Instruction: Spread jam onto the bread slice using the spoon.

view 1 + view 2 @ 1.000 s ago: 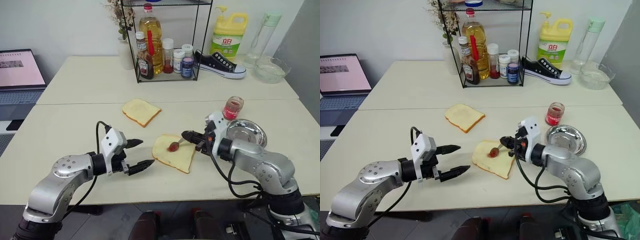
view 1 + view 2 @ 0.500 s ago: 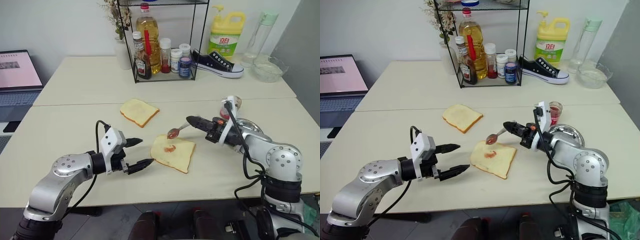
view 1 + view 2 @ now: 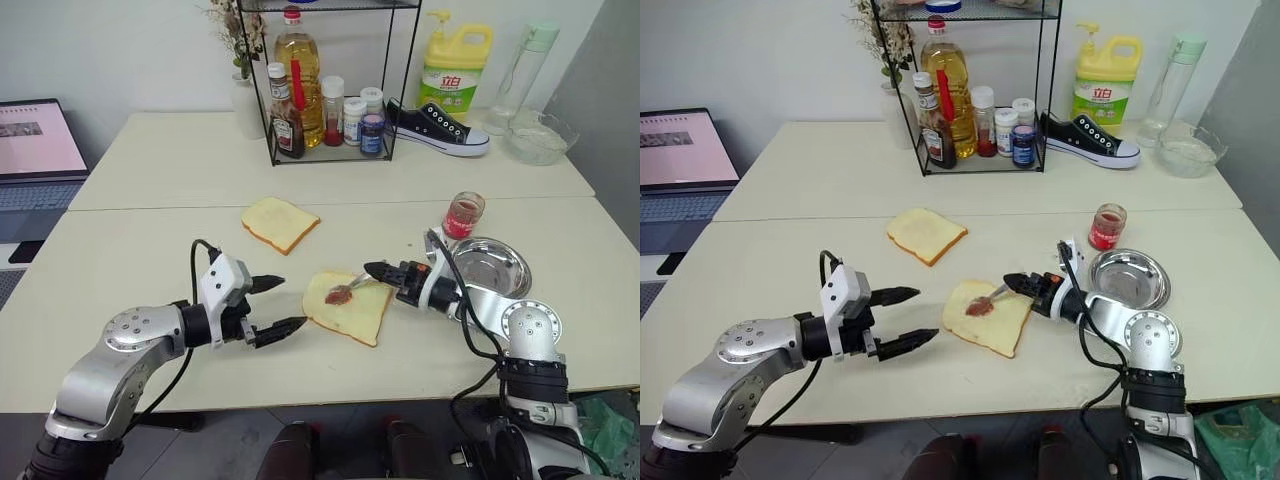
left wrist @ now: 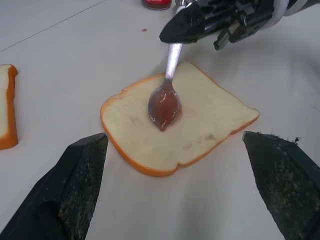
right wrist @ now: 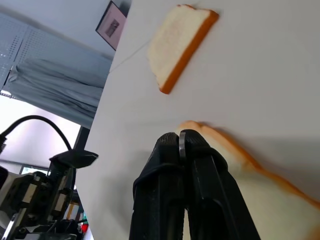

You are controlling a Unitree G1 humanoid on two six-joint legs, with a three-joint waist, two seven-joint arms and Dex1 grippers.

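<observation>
The squarish bread slice (image 3: 362, 314) lies flat on the table in front of me. My right gripper (image 3: 373, 270) is shut on the handle of the spoon (image 3: 340, 294), just past the slice's right edge. The spoon's red-coated bowl (image 4: 163, 104) rests on the middle of the slice, with a smear of jam under it. More jam fills the small glass jar (image 3: 463, 215) farther back to the right. My left gripper (image 3: 293, 303) hovers open just left of the slice, with nothing between its fingers.
A smaller bread slice (image 3: 279, 221) lies behind and to the left. A round steel dish (image 3: 492, 266) sits behind my right arm. At the back stand a wire rack of bottles (image 3: 325, 100), a shoe (image 3: 438, 128), a yellow detergent bottle (image 3: 456, 70) and a glass bowl (image 3: 540, 138). A laptop (image 3: 35, 140) is at far left.
The right gripper lifted the spoon off the slice, rolled, then lowered it again so the bowl lies on the bread. The left gripper stayed where it was.
</observation>
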